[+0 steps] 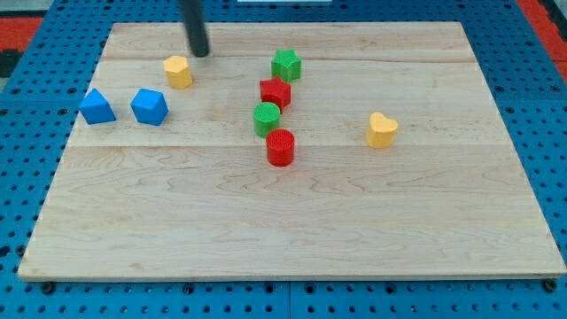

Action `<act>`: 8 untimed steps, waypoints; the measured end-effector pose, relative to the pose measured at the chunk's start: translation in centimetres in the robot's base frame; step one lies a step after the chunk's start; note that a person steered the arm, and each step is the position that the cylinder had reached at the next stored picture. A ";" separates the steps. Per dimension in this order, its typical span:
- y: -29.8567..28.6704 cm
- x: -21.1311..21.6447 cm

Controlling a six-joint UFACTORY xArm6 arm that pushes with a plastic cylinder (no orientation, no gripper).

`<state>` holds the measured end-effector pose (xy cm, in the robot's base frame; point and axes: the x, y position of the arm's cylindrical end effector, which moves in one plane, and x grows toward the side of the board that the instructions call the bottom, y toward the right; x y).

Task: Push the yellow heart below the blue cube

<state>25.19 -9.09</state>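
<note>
Presently the wooden worktop (292, 221) carries all blocks. No jaws are fitted; my tip (201, 53) stands just above-right of the yellow hexagon (178, 71). The blue cube (149, 106) sits left; the yellow heart (382, 129) lies well apart, right.

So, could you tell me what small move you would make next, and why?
I would probably carry my tip across to the view's right, just past the yellow heart. My tip now sits at the view's top left beside the yellow hexagonal block, far from the heart, while the blue cube lies at the left, so the heart needs a leftward push.
</note>
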 end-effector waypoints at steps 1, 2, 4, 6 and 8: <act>11.7 -1.4; 20.7 4.8; 17.9 16.8; 26.8 16.7; 31.9 16.6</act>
<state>41.83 22.84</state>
